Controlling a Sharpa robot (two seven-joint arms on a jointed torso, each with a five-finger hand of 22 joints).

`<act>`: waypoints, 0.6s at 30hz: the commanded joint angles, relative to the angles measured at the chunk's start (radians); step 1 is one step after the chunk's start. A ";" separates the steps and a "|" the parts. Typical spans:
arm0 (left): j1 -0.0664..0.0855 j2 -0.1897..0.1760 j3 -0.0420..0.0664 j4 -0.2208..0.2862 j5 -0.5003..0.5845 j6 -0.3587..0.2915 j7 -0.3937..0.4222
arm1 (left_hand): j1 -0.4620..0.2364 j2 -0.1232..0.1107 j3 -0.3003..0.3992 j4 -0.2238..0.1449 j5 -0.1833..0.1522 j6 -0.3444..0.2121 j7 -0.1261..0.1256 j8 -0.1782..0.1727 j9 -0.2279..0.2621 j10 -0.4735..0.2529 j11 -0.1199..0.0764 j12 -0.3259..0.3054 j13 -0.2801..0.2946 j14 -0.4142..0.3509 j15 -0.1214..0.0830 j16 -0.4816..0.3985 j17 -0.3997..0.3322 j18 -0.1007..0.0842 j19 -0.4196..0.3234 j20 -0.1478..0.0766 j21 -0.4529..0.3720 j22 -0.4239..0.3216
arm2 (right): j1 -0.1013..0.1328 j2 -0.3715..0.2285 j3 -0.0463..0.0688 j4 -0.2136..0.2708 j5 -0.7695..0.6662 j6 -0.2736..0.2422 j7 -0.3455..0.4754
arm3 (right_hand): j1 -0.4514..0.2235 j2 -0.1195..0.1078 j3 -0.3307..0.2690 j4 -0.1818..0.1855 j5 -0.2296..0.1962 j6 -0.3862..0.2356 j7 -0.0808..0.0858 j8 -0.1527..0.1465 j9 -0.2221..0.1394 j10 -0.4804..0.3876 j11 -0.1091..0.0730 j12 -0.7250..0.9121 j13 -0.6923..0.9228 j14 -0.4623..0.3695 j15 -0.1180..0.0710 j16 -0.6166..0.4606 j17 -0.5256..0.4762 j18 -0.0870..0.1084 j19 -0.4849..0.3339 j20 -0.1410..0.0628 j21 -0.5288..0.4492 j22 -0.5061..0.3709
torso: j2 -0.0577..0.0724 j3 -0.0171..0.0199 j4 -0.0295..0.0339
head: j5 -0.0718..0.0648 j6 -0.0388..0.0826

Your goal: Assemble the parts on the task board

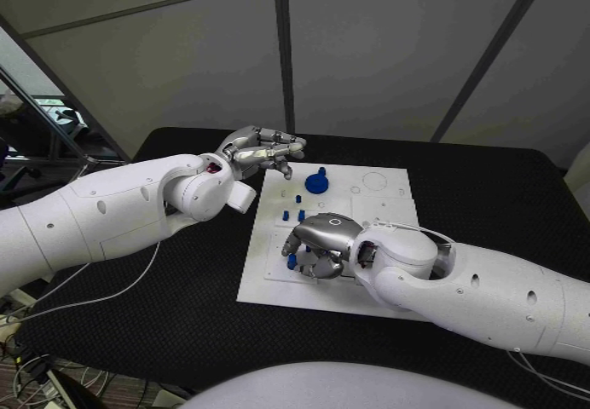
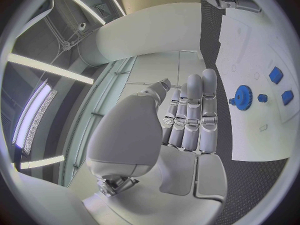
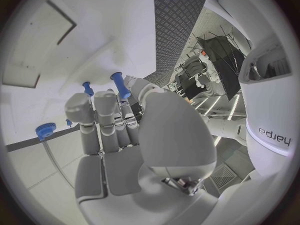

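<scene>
The white board point(image 1: 330, 243) lies mid-table, with a blue gear point(image 1: 317, 182) at its far end. The right hand point(image 1: 322, 245) pinches a blue peg point(image 3: 120, 85) near the board's front. The left hand point(image 1: 261, 148), fingers straight, holds nothing beside the gear. The peg might slip or go in crooked.

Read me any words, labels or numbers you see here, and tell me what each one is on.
"harpa", upside down and partly cut off: on the robot's white arm casing in the right wrist view.
The task board carries faint outline marks, with no readable text.
Nothing else is legible.
</scene>
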 commanded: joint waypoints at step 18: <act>0.002 -0.004 0.000 -0.004 0.004 0.005 0.000 | -0.003 0.008 -0.005 -0.001 -0.002 -0.006 0.001 0.004 0.000 -0.008 0.000 0.007 0.002 -0.007 0.001 0.002 -0.001 -0.018 0.001 0.005 -0.007 -0.001 | 0.007 -0.213 0.014 0.148 0.157 -0.274 0.028 | -0.069 0.024 -0.156 0.031 0.011 -0.003 -0.013 0.031 0.017 0.043 -0.020 0.144 0.026 -0.041 -0.013 -0.086 -0.124 0.034 -0.058 -0.008 -0.092 -0.092 | -0.004 -0.0016 -0.0053 | -0.060 0.015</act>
